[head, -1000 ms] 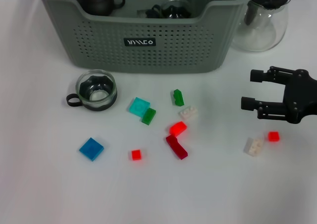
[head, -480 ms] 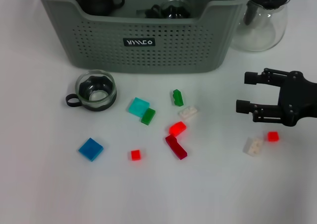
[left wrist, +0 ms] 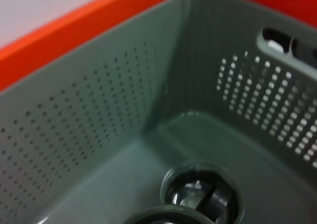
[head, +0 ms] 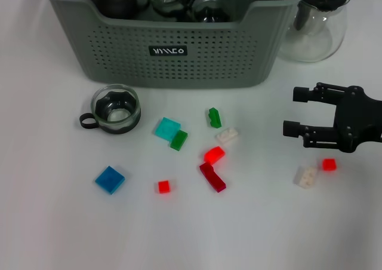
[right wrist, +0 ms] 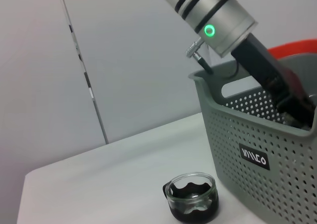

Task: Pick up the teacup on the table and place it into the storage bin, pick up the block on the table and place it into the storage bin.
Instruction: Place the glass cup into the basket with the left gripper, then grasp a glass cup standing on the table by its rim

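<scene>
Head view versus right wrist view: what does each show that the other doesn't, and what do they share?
Only the head view shows the loose blocks, such as the blue block and the dark red block, the glass pitcher, and the right claw, open above the table. Only the right wrist view shows the left arm reaching down into the bin. Both show the storage bin with its black label and the teacup on the table in front of it.

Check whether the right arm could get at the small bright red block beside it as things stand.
Probably yes: the right gripper hovers with jaws open well above the table, behind the small bright red block, nothing lying between; only a white block sits close by.
</scene>
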